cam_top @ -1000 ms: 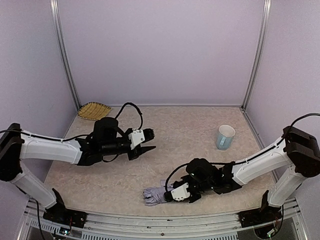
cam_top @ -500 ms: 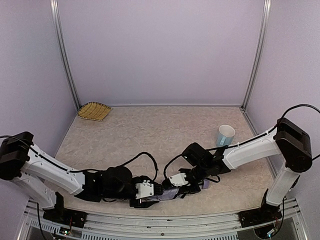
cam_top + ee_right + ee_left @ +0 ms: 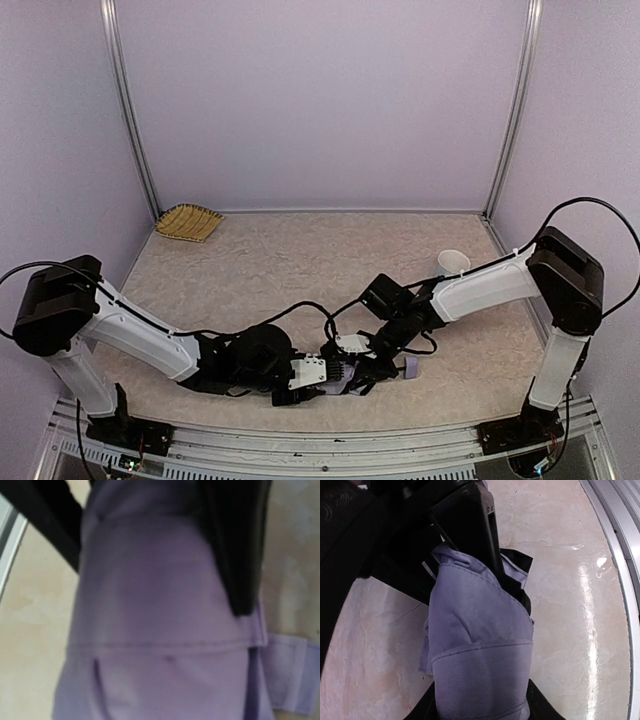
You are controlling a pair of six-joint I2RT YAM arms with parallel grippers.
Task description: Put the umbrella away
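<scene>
The umbrella point(image 3: 404, 368) lies folded as a lavender bundle at the table's front centre, between my two grippers. My left gripper point(image 3: 335, 376) reaches in from the left. In the left wrist view its black fingers point(image 3: 540, 707) sit on both sides of the lavender fabric point(image 3: 480, 650), shut on it. My right gripper point(image 3: 376, 360) comes from the right and meets the same bundle. In the right wrist view blurred lavender fabric point(image 3: 160, 630) fills most of the frame and my own black fingers show at the top. The black underside point(image 3: 517, 560) shows at the bundle's far end.
A light-blue cup point(image 3: 452, 261) stands at the right, partly behind my right arm. A woven straw basket point(image 3: 188, 221) lies in the back left corner. The metal front rail point(image 3: 320, 440) runs just below the grippers.
My left arm swung from the table's middle left down to the front and closed on the umbrella. The right gripper kept hold of the bundle and hardly moved from its place.
</scene>
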